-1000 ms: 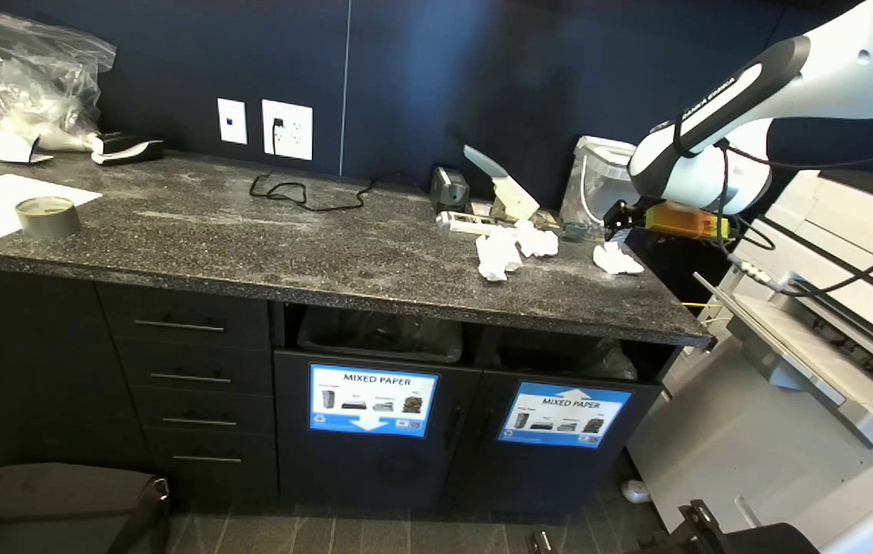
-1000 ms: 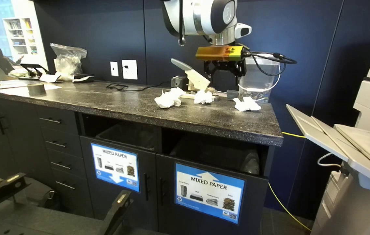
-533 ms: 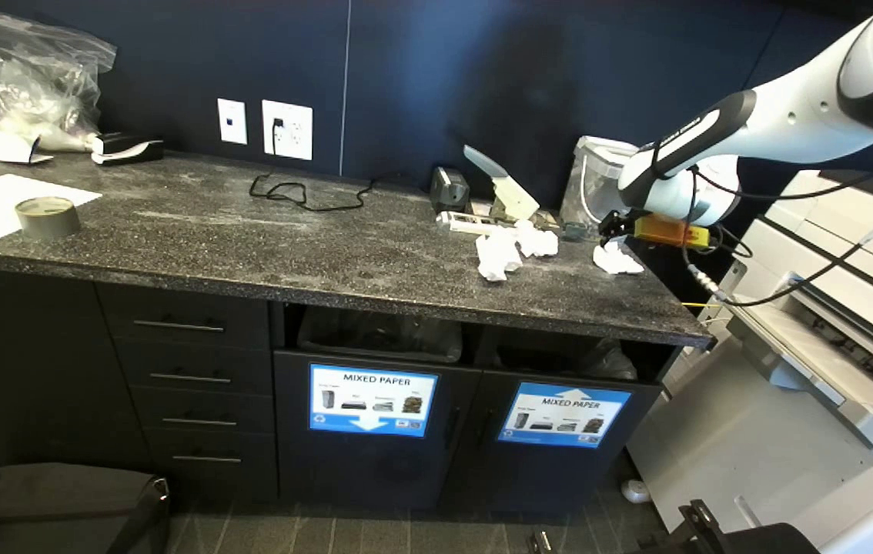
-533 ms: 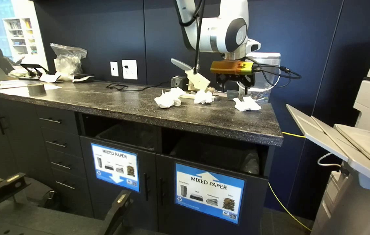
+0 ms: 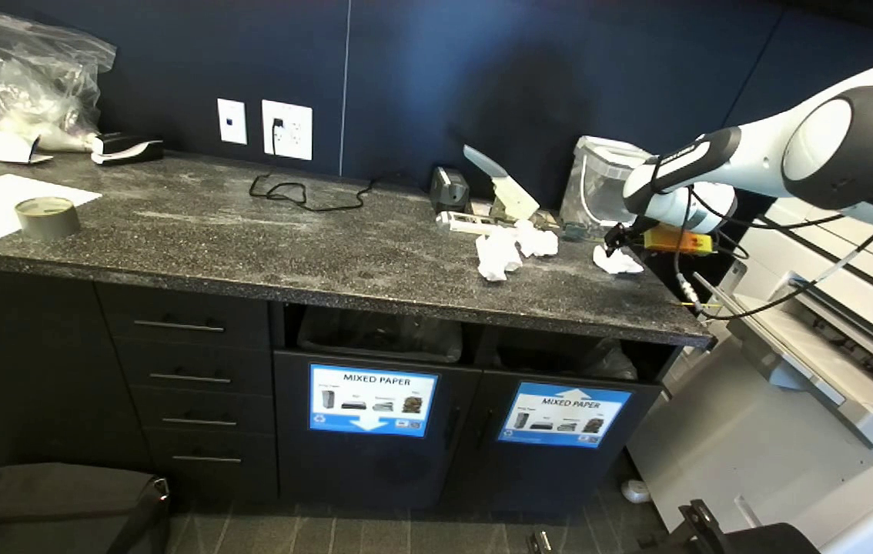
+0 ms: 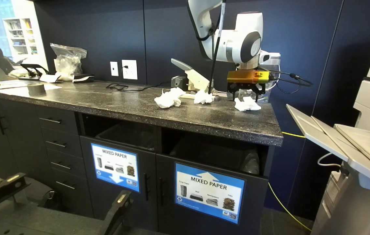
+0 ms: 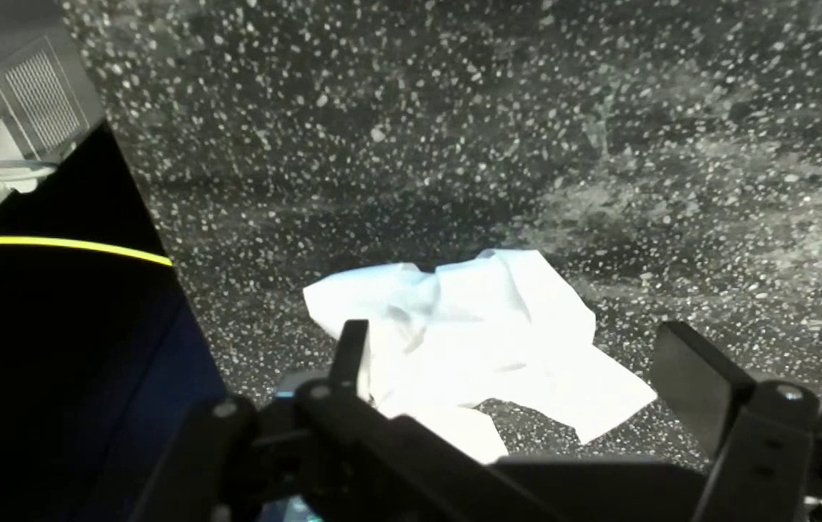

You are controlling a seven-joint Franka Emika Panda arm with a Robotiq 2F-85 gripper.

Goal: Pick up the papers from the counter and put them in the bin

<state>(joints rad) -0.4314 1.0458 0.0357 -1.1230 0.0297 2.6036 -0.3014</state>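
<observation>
One crumpled white paper (image 7: 469,341) lies on the speckled dark counter (image 7: 418,109) near its end. My gripper (image 7: 512,326) hangs low over it with jaws wide apart. In the wrist view the left finger overlaps the paper's edge, while the right finger stands off its other side. Whether either touches it I cannot tell. In an exterior view the gripper (image 6: 245,98) points down at a slant just behind that scrap (image 6: 247,105). Two more papers, a larger one (image 6: 168,99) and a smaller one (image 6: 203,97), rest farther left. Two bin compartments (image 6: 168,182) with MIXED PAPER signs open below the counter.
A translucent bucket (image 5: 598,181) stands behind the gripper against the wall. A knife-like tool with a grey handle (image 5: 485,161) and a small black box (image 5: 449,188) are behind the other papers. Beyond the counter's end is a printer (image 5: 852,254). A tape roll (image 5: 48,217) lies far left.
In an exterior view my gripper has come down and shifted right, from high above the counter to right over the end paper. Its jaws have stayed apart. The papers have hardly moved.
</observation>
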